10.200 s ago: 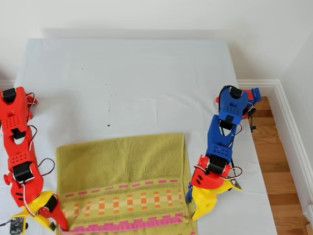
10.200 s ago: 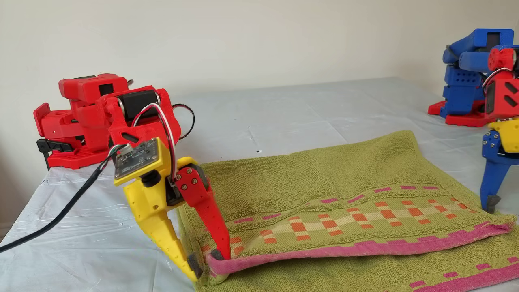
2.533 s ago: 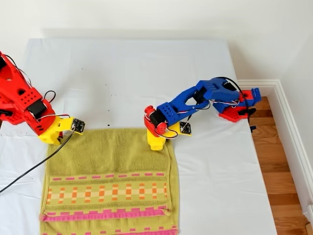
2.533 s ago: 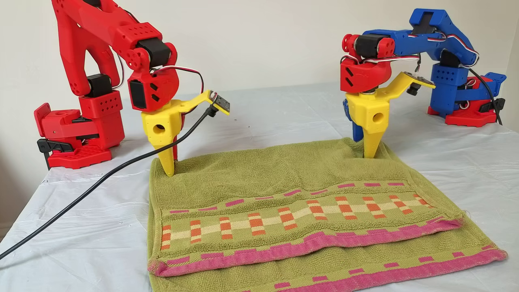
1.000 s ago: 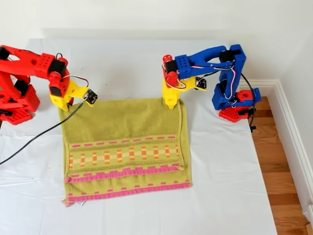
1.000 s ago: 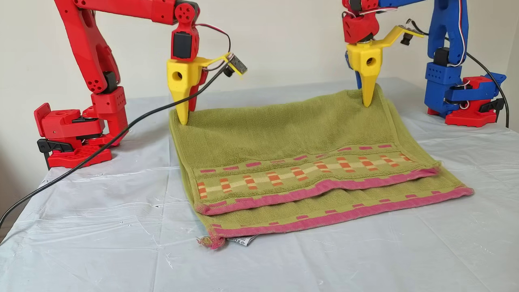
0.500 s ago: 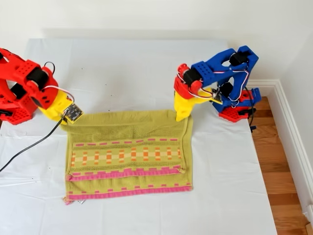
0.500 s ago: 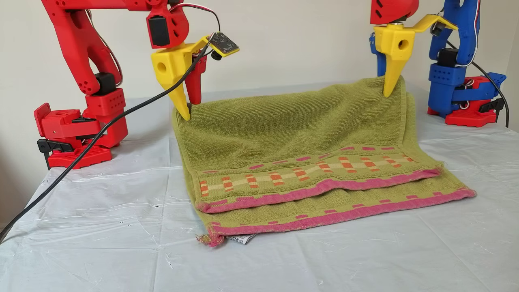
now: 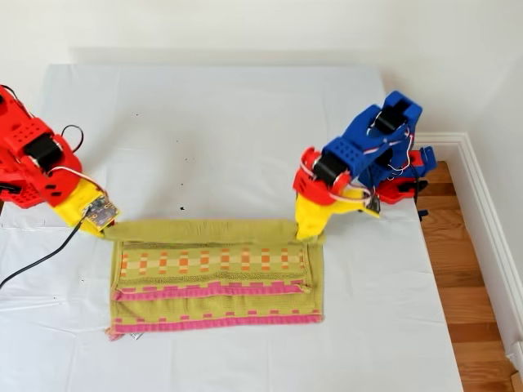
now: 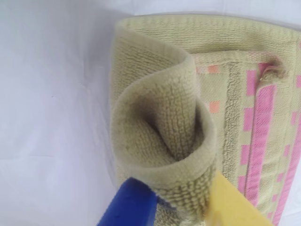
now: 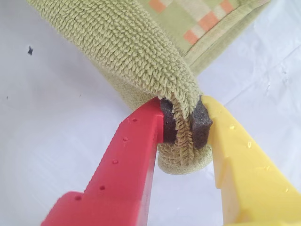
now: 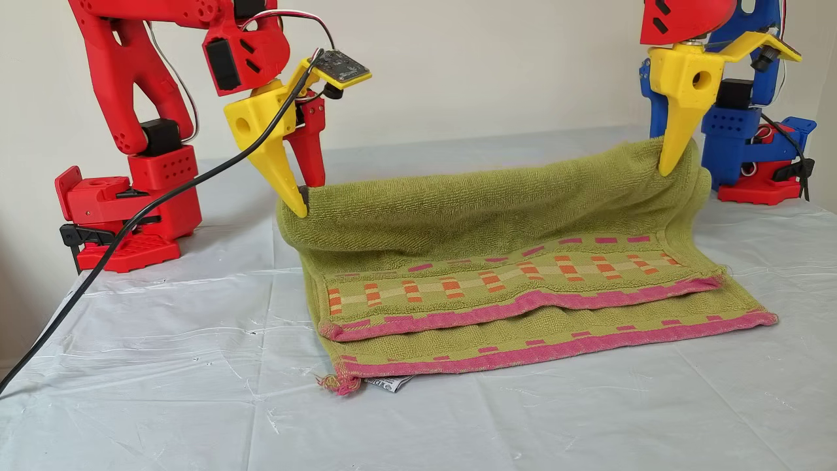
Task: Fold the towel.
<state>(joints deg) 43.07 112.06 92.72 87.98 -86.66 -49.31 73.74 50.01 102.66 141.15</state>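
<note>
My first pincer (image 9: 309, 234) and second pincer (image 9: 104, 229) each clamp the towel (image 9: 214, 282) fold; next, carry it toward 6 o'clock, over the pink borders.

The yellow-green towel (image 9: 214, 278) lies folded, pink borders frontmost, its rear fold lifted and curling forward.

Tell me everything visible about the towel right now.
The towel is yellow-green terry cloth with pink borders, a band of orange-and-pink rectangles and a small white tag at a near corner. It is already doubled; its pink ends lie staggered on the white sheet. My first gripper and my second gripper each pinch a corner of the folded edge, held raised and rolled over the patterned band.
</note>
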